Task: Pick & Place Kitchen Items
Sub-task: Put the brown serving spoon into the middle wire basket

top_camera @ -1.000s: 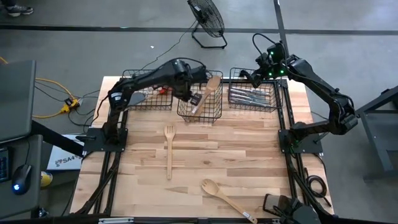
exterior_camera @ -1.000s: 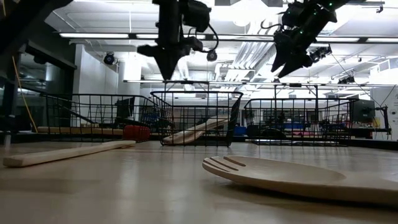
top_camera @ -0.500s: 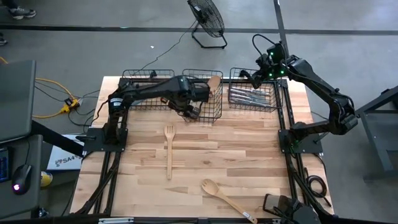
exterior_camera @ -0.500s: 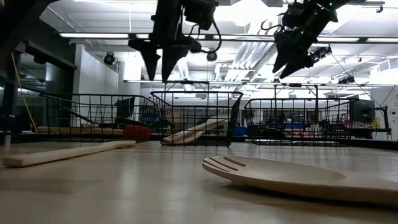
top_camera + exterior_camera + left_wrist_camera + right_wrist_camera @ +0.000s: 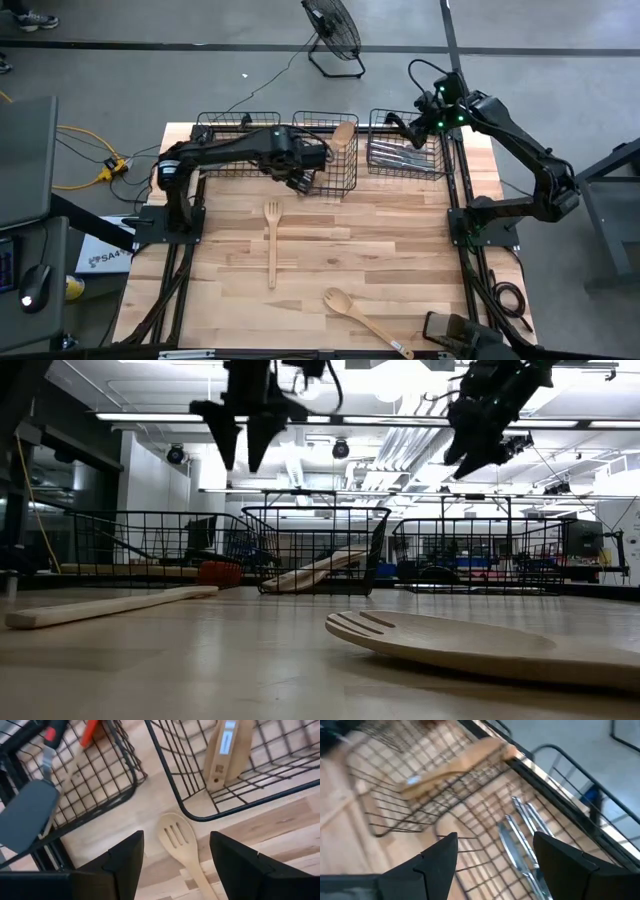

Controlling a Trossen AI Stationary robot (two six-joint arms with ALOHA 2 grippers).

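Note:
My left gripper (image 5: 303, 180) (image 5: 175, 840) hangs open and empty above the near-left corner of the middle wire basket (image 5: 325, 158). Straight below it on the table is the head of a pale slotted wooden spoon (image 5: 176, 836) (image 5: 272, 240). A wooden utensil (image 5: 341, 136) (image 5: 227, 750) leans in the middle basket, its broad end up on the far rim. My right gripper (image 5: 402, 125) (image 5: 495, 842) is open and empty above the right basket (image 5: 405, 155), where silver cutlery (image 5: 520, 840) lies. A wooden fork (image 5: 365, 320) (image 5: 440, 640) lies near the front edge.
The left basket (image 5: 235, 148) holds a black turner (image 5: 30, 812) and a red-headed spatula (image 5: 90, 730). The three baskets stand in a row along the table's far edge. Bare wood shows between the spoon and the fork. A fan (image 5: 333, 30) stands on the floor behind.
My left gripper has opened from shut. It has gone from above the middle basket toward the table's near-left, ending over the basket's near-left corner. The wooden utensil stays leaning in the middle basket. My right arm has moved slightly.

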